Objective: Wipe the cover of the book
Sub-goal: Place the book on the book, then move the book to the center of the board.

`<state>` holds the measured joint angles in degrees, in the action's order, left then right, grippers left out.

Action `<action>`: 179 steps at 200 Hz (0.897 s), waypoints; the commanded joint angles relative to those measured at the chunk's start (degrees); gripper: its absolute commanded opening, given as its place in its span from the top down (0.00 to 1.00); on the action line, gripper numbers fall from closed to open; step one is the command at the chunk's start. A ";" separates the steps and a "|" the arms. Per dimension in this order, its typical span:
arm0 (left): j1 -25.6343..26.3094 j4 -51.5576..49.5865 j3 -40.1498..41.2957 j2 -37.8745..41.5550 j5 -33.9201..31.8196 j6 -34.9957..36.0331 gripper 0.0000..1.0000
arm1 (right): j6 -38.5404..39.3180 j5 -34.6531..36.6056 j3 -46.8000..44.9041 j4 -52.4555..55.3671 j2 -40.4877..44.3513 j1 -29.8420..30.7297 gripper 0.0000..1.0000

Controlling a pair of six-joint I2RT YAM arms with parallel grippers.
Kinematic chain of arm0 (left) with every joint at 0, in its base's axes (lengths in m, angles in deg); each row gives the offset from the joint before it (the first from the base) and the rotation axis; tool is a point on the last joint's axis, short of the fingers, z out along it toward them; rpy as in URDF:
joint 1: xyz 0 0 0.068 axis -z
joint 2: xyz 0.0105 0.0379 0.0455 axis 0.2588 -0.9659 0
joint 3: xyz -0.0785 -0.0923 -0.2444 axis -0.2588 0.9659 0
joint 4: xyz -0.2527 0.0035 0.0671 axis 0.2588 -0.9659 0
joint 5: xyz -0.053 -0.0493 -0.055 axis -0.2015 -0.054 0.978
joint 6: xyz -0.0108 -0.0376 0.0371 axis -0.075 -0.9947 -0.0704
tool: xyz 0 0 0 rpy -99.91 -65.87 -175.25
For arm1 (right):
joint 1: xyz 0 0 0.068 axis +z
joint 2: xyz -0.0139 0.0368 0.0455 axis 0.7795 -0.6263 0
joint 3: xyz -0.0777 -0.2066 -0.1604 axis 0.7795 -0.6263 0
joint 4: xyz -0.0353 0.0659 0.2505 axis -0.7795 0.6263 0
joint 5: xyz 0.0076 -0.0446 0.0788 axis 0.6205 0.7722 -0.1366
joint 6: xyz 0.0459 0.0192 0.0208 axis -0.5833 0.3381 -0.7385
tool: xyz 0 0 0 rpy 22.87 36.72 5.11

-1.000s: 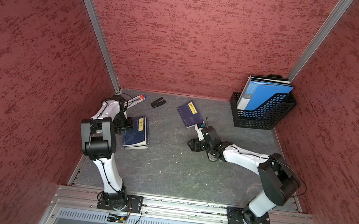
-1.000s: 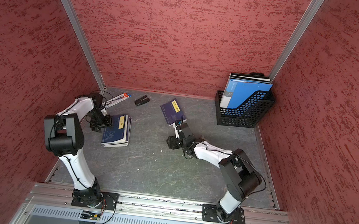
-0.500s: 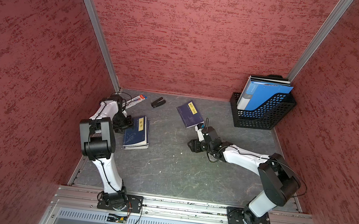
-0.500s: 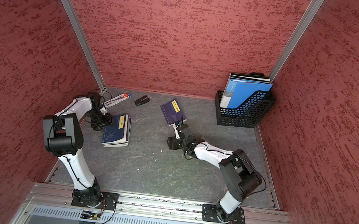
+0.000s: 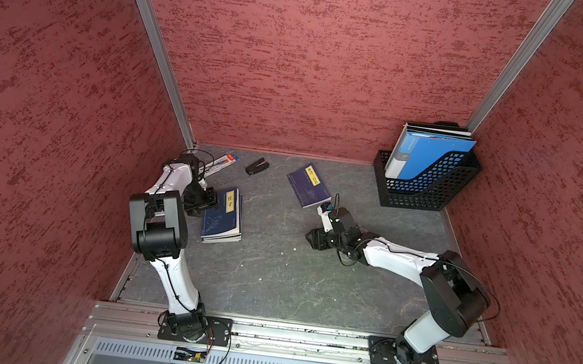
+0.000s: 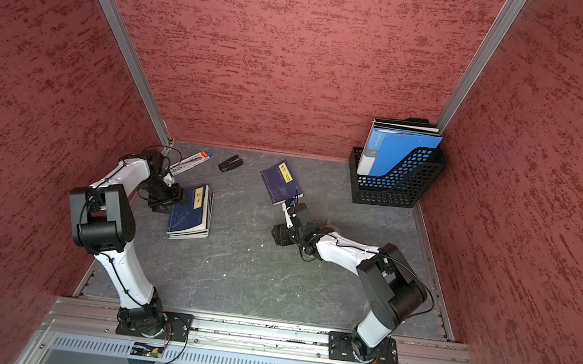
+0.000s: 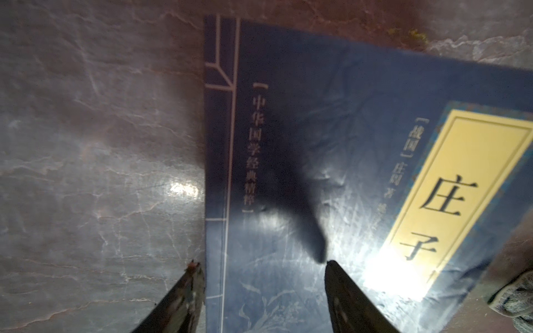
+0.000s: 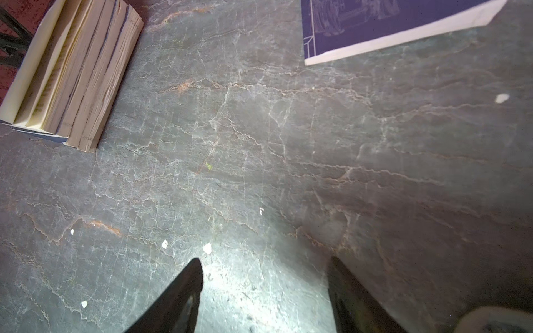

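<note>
Book (image 5: 220,219) lies on grey marbled tabletop (image 5: 272,274) between red textured walls (image 5: 315,62).

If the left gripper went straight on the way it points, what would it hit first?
Most likely the cover of the top blue book, near its spine edge; the open left gripper straddles that edge. Height above it is unclear.

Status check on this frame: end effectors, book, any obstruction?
Left end effector open, straddling spine edge of top book. Right end effector open over table, empty. Cover unobstructed.
</note>
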<state>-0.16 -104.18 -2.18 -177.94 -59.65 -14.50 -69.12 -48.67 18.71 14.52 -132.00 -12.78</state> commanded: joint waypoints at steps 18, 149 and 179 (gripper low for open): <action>0.95 2.42 0.02 5.10 -5.62 -2.28 0.27 | 1.47 1.02 2.29 -0.03 1.21 -1.69 0.31; 28.97 25.59 1.48 6.39 -4.30 -18.66 0.11 | 12.56 3.31 47.20 13.52 -31.51 -16.45 0.32; 31.05 30.09 -0.95 -0.03 -2.76 -21.26 0.11 | 13.55 2.36 51.94 14.24 -36.43 -16.99 0.33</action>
<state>30.07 -79.70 -1.04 -173.94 -64.24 -32.25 -57.78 -46.44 67.21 25.10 -166.05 -29.29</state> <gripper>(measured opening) 0.886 0.673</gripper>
